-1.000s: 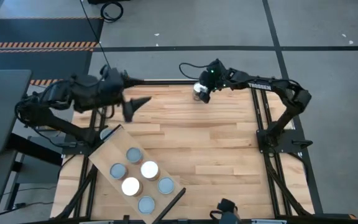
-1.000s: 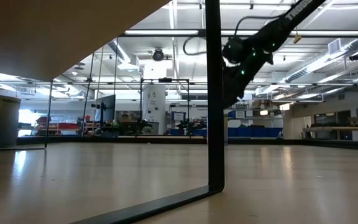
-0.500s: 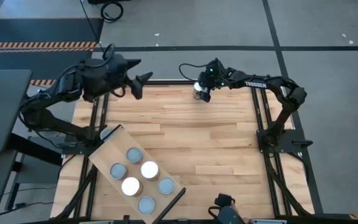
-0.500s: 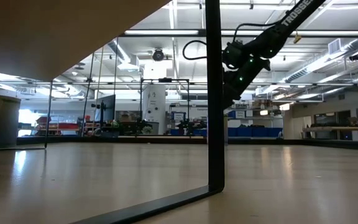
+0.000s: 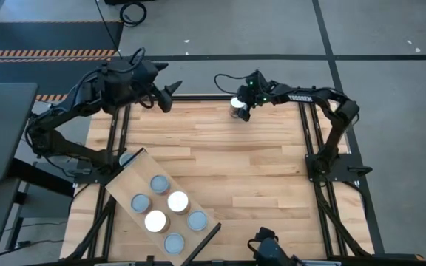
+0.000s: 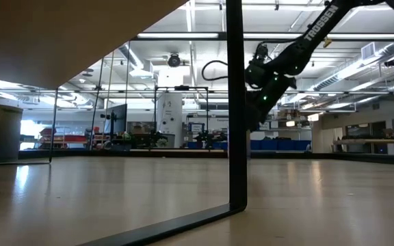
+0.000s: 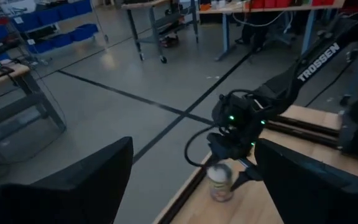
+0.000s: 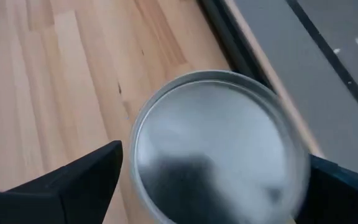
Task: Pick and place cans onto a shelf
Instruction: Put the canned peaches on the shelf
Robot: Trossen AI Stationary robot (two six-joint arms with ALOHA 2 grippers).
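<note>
Right gripper [image 5: 237, 108] over lone can [image 8: 219, 146] at table's [image 5: 235, 162] far edge, fingers spread either side (contact unclear), left gripper [image 5: 170, 96] raised nearby, fingers apart, six cans on shelf [image 5: 128, 177].

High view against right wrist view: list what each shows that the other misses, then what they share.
Only the high view shows the shelf with six cans on it, the left gripper raised over the table's far-left corner, and both whole arms.

Only the right wrist view shows the silvery can top close up, filling the space between the right gripper's open dark fingers.

Both show that lone can at the butcher-block tabletop's far edge with the right gripper around it.
</note>
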